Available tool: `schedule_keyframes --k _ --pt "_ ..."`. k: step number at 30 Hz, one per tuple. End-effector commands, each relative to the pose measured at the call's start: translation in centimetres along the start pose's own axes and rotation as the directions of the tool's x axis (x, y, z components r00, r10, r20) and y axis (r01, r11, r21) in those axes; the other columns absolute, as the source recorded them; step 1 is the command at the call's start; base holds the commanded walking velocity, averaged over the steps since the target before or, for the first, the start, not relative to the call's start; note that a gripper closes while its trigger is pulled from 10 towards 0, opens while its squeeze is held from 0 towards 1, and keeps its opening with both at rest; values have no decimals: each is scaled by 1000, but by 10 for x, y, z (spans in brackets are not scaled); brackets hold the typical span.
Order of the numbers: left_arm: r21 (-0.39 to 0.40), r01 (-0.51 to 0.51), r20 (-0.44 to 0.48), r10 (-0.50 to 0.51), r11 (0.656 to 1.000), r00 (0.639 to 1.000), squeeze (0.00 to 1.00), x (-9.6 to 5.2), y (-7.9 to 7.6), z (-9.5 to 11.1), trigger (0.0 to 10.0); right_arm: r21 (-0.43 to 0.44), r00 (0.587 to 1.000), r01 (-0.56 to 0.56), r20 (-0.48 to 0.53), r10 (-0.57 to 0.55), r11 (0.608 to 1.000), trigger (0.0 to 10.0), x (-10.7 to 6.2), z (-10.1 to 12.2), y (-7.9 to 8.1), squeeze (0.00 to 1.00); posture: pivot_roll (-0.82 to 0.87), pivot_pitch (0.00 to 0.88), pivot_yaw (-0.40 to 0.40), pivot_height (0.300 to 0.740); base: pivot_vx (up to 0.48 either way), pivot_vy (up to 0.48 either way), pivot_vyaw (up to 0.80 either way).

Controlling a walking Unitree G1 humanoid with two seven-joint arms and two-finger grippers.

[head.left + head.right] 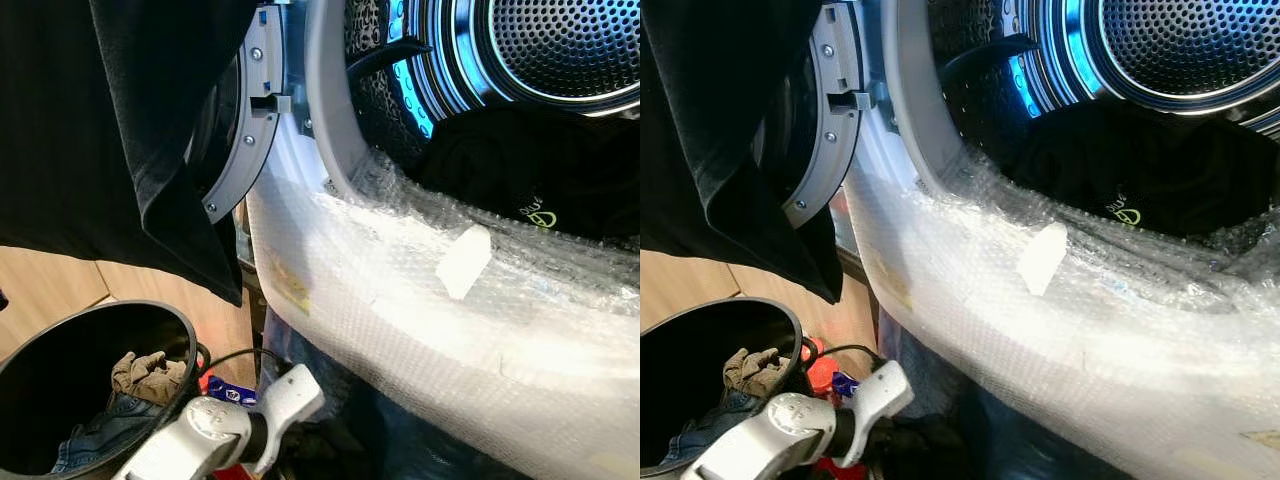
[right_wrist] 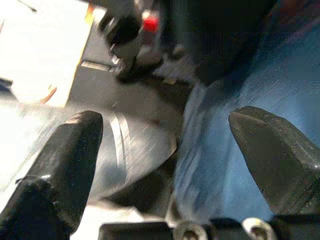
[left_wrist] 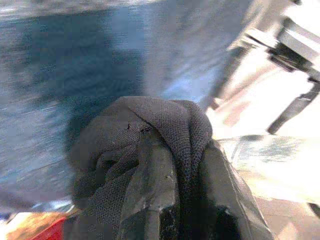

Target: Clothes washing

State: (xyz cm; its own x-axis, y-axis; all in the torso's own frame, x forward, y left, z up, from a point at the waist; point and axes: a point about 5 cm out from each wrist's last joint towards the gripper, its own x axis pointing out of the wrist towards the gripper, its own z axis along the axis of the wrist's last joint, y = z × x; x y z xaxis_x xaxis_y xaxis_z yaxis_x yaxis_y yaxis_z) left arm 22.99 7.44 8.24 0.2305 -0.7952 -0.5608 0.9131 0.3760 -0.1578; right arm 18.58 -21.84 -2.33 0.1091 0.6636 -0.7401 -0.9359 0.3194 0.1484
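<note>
Left wrist view shows you the left gripper (image 3: 175, 200) clamped on a black garment (image 1: 150, 130), low down below the washer drum (image 1: 520, 60). Your right gripper (image 2: 165, 150) is spread wide.

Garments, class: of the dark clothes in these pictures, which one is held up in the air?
The black garment hanging at upper left, not gripped in either pincer. The dark clothes lie inside the washer drum, and the jeans sit in the black basket.

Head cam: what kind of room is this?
Likely a home laundry spot: an open front-load washer drum with dark clothes inside, a black laundry basket of clothes, and wood flooring.
</note>
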Motion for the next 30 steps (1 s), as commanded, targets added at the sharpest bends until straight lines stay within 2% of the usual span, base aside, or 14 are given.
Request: schedule_keyframes --k 1,4,6,8,15,17,22,24,25,27,28,30 --pt "61 11 22 -12 998 1000 0 3 -3 11 0 6 997 -2 82 1 1000 10000 1 16 -3 1000 41 0 -70 740 0 0 0" --pt "66 10 21 -11 998 1000 0 4 -4 11 0 9 993 -23 114 21 1000 10000 -1 22 -1 1000 41 0 -70 740 0 0 0" --pt "103 49 28 -52 993 998 0 14 -10 19 0 -38 986 -36 164 42 999 10000 4 47 -1 1000 39 0 -71 740 0 0 0" --pt "129 47 22 -50 991 999 0 19 -10 23 0 -36 977 -60 202 66 998 10000 6 57 2 1000 40 0 -73 740 0 0 0" --pt "172 33 54 -43 985 998 0 28 -8 39 0 -33 970 -110 215 115 993 10000 9 66 12 1000 36 0 -77 740 0 0 0" --pt "174 35 63 -47 984 997 0 32 -8 43 0 -2 974 -83 212 82 997 10000 16 70 10 1000 26 0 -80 740 0 0 0" --pt "184 34 75 -49 982 996 0 37 -9 48 0 73 957 -88 283 64 994 10000 23 85 8 1000 37 0 -89 740 0 0 0" --pt "178 28 85 -44 984 995 0 38 -10 50 0 159 939 -57 344 -1 986 10000 27 98 2 1000 44 0 -94 740 0 0 0" --pt "176 27 88 -43 984 995 0 39 -10 50 0 176 931 -52 364 -16 983 10000 28 101 1 718 44 0 -94 740 0 0 0" --pt "174 26 90 -43 984 995 0 39 -10 51 0 183 927 -51 374 -22 982 10000 28 103 1 718 44 0 -94 740 0 0 0" --pt "172 24 92 -41 985 995 0 39 -10 51 0 205 925 -51 378 -31 977 10000 30 105 1 0 44 3 -94 740 0 0 0" --pt "171 14 96 -31 985 995 0 39 -9 51 0 244 929 -67 370 -29 967 10000 34 106 3 0 44 3 -94 740 0 0 0"
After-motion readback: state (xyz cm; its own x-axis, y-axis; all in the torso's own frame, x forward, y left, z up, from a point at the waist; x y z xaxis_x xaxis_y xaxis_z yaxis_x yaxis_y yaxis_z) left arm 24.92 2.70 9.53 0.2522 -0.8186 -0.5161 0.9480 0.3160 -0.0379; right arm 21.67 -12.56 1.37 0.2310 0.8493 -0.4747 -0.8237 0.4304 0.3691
